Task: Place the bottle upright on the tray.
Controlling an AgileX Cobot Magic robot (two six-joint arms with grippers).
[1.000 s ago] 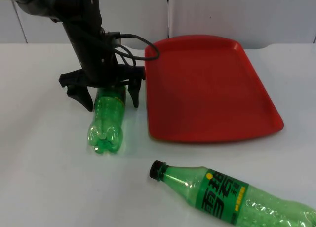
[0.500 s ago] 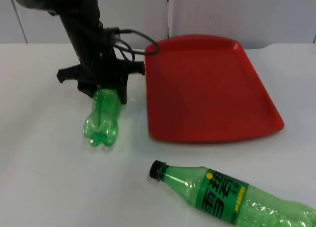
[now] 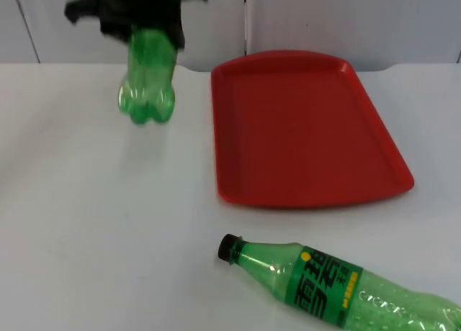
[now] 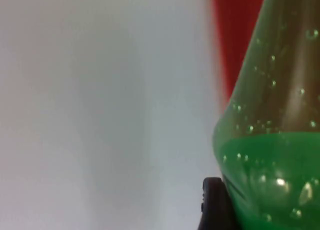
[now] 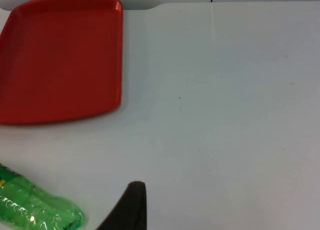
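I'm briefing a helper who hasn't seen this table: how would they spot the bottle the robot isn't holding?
Start at the red tray on the white table; the green bottle lies on its side on the table in front of the tray's near edge. Another green bottle is held up in the left gripper; the one on the table has a black cap and a green and yellow label.

Flat red plastic tray with raised rim (image 5: pixel 60 60) lying on the smooth white table top (image 5: pixel 225 115) | rounded base end of a clear green plastic bottle (image 5: pixel 37 210) lying on its side near the tray, apart from it | black fingertip of the right gripper (image 5: pixel 129 207) showing just beside the bottle
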